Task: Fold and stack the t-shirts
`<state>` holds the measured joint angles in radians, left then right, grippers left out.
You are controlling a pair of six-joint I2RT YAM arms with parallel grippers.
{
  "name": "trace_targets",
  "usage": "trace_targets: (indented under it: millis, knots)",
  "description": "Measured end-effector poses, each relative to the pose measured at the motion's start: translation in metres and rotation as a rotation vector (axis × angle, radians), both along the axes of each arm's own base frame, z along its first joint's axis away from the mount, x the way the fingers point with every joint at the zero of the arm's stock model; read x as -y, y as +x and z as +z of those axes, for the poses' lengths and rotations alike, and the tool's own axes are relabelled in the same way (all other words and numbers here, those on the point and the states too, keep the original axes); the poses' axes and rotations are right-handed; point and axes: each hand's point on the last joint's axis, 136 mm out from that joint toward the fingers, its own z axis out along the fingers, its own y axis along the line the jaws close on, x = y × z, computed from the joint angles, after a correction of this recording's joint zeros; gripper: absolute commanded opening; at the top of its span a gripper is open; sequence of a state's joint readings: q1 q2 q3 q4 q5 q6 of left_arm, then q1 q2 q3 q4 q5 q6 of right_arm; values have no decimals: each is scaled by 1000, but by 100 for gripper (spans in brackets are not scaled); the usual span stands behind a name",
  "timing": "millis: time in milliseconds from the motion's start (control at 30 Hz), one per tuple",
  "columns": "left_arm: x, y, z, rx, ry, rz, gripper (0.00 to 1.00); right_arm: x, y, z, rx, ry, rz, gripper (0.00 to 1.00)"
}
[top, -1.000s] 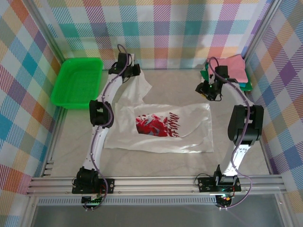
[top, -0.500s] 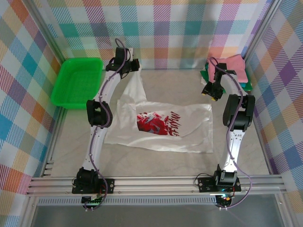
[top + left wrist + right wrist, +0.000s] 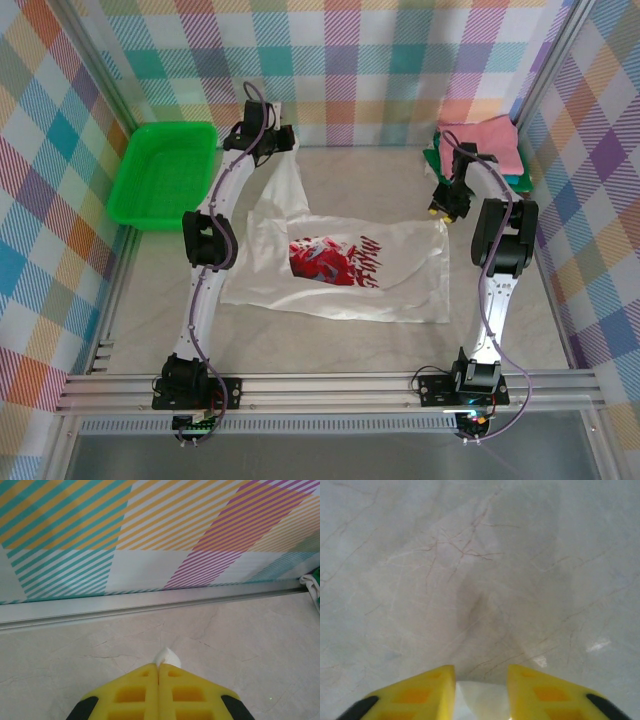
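The white t-shirt (image 3: 400, 290) with its red-and-black print lies spread on the table's middle. Its far left corner is pulled up toward the back wall, where my left gripper (image 3: 283, 140) is shut on it. In the left wrist view a small tip of white cloth (image 3: 167, 656) pokes out beyond the closed left gripper (image 3: 160, 666). My right gripper (image 3: 440, 208) is down at the shirt's far right corner. Its yellow fingers (image 3: 432, 682) stand apart around the right gripper's gap (image 3: 481, 672), with the white cloth edge (image 3: 482, 700) lying between them. Folded pink, teal and green t-shirts (image 3: 490, 145) are stacked at the back right.
A green plastic tray (image 3: 165, 170) sits at the back left. An aluminium rail (image 3: 150, 602) runs along the foot of the checked back wall, just ahead of the left gripper. The folded stack lies close behind the right arm.
The right gripper has come down from near the folded stack onto the shirt's far right corner, its jaws narrowing. The left gripper lifted its corner slightly toward the back wall, then held still.
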<state>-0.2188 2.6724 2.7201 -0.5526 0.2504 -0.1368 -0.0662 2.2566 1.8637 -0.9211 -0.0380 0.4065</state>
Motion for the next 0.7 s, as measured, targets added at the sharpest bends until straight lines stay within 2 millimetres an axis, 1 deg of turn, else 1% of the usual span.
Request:
trace_targets:
  millis: [67, 133, 167, 267, 367, 433, 533, 567, 600, 633, 700]
  knots:
    - [0, -1, 1, -3, 1, 0, 0, 0, 1, -1, 4, 4, -4, 5]
    - [-1, -3, 4, -7, 0, -1, 0, 0, 0, -3, 8, 3, -4, 0]
    - [-4, -3, 7, -4, -2, 2, 0, -1, -2, -3, 9, 3, -5, 0]
    - [-2, -7, 23, 11, -15, -11, 0, -1, -5, 2, 25, 3, -10, 0]
    - [-3, -14, 46, 31, -16, -21, 0, -2, -7, 15, 69, 8, -10, 0]
    - [-5, -24, 63, 41, -10, -33, 0, -4, -9, 27, 108, 17, -15, 0]
    - [-9, -44, 78, 36, 2, -42, 0, -6, -14, 39, 151, 23, -19, 0]
    - [-11, -50, 81, 37, 7, -44, 0, -6, -15, 41, 158, 24, -20, 1]
    - [-13, -58, 83, 40, 16, -42, 0, -6, -16, 42, 160, 26, -20, 24]
    - [-16, -66, 84, 41, 25, -39, 0, -5, -16, 42, 161, 27, -26, 36]
    - [-21, -75, 87, 45, 42, -34, 0, -3, -17, 40, 160, 26, -31, 43]
